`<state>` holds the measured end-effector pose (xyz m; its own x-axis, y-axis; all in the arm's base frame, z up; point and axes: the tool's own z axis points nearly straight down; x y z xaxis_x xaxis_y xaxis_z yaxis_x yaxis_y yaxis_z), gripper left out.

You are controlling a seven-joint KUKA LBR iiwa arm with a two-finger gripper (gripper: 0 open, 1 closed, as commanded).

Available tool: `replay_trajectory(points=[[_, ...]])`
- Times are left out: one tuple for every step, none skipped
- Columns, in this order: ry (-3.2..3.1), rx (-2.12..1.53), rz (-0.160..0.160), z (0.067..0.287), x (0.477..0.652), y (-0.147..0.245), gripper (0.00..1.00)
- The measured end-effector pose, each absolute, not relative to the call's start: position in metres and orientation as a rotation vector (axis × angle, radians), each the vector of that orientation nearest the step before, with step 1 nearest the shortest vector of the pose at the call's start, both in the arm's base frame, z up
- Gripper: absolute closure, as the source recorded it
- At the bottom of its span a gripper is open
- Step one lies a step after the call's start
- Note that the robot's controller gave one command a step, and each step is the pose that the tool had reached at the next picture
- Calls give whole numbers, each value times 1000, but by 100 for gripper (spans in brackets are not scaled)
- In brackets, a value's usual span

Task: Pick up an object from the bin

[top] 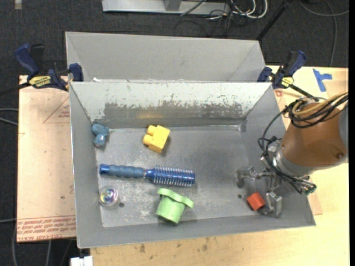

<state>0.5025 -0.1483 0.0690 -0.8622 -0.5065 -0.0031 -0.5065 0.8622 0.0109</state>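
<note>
Gripper [259,192] position: low in the near right corner of the bin [166,96], over a small red block [254,201] that lies on the floor close to the near and right walls. The fingers [273,204] appear spread, with the block beside the nearer one; they do not pinch it. Whether either finger touches it cannot be determined.

Hazards:
- Corner clearance is tight. A finger may strike the right or near wall on closing or descent.
- The block is small. An off-centre closure may push it against the wall or let it twist out.
- Cables at the wrist hang near the rim and may snag.

The green cup [172,205] and clear ball [108,196] lie along the near wall, well apart from the gripper. The blue brush [147,174] lies mid-floor. The yellow block [156,138] and blue elbow [100,134] lie by the far wall. None obstructs the lift.
</note>
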Motion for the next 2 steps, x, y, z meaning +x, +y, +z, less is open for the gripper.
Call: replay_trajectory(points=[[3020,-846,9,70,495,-147,0],[3021,-848,9,71,495,-147,100]])
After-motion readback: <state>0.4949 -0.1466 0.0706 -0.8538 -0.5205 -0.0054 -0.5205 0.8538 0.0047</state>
